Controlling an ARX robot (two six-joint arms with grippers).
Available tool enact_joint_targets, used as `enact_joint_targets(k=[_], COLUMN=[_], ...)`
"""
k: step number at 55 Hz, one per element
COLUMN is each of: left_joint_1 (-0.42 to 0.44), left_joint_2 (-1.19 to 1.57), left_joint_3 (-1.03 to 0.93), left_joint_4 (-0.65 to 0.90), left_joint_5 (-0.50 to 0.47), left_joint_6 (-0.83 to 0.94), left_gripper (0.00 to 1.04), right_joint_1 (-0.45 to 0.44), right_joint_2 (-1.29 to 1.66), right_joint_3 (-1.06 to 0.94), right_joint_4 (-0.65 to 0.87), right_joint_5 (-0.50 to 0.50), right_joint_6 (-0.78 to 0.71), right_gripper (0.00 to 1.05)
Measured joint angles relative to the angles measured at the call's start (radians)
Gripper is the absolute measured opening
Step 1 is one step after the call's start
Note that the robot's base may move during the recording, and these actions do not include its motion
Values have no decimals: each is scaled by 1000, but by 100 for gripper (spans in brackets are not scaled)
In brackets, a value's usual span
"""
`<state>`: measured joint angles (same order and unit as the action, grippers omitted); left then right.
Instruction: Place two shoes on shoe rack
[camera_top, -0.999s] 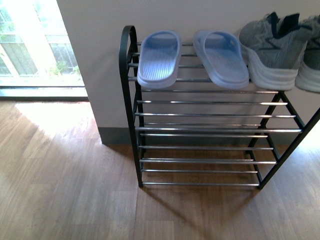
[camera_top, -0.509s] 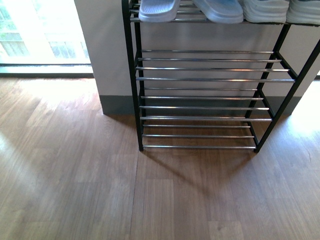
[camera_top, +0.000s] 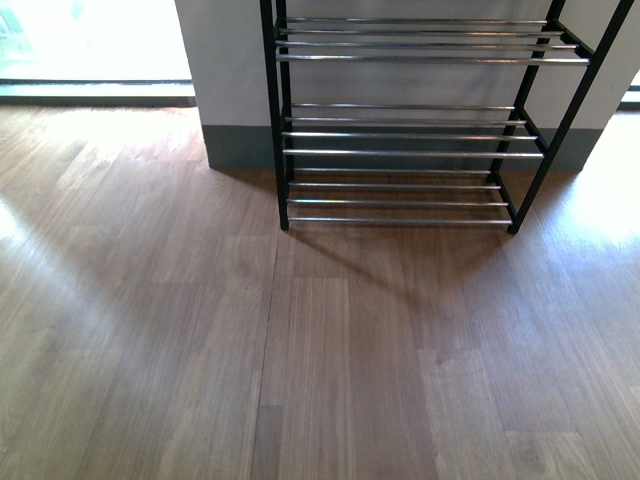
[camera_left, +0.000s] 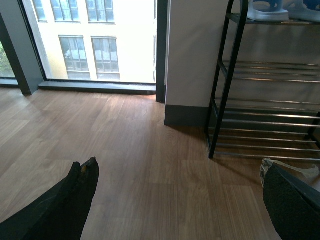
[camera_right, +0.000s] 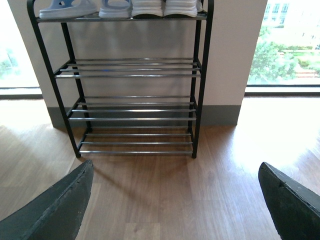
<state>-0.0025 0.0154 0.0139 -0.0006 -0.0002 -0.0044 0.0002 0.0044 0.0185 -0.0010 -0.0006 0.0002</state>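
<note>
Wood floor (camera_top: 300, 350) fills most of the front view; grey wall section (camera_right: 230, 55) behind the rack, windows either side. One shoe rack (camera_right: 135, 75), black frame with chrome rods, four tiers visible in the right wrist view, standing against the wall.

Top tier holds four shoes: two pale blue slides (camera_right: 67, 7) toward one end, two white-soled sneakers (camera_right: 165, 6) beside them, only the soles showing. Lower three tiers carry nothing.

Left gripper (camera_left: 180, 200) and right gripper (camera_right: 175, 200): fingers spread wide, nothing between them, both well above the floor and well back from the rack, facing it.

Versus 1.0 s ago: front camera has tilted down; the top tier and shoes have dropped out of its frame, only the lower tiers remain.
</note>
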Motion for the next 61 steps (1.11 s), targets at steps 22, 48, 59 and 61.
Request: enact_joint_targets(k=[22, 48, 59, 61], left_joint_1=[0, 0, 0, 0], left_joint_2=[0, 0, 0, 0], left_joint_3=[0, 0, 0, 0], left_joint_4=[0, 0, 0, 0], left_joint_5=[0, 0, 0, 0], left_joint_6=[0, 0, 0, 0], left_gripper=[95, 95, 95, 95], right_joint_1=[0, 0, 0, 0], right_joint_2=[0, 0, 0, 0], right_joint_3=[0, 0, 0, 0], right_joint_4=[0, 0, 0, 0], right_joint_5=[2, 0, 0, 0], right_joint_6=[0, 0, 0, 0], right_gripper=[96, 96, 96, 96])
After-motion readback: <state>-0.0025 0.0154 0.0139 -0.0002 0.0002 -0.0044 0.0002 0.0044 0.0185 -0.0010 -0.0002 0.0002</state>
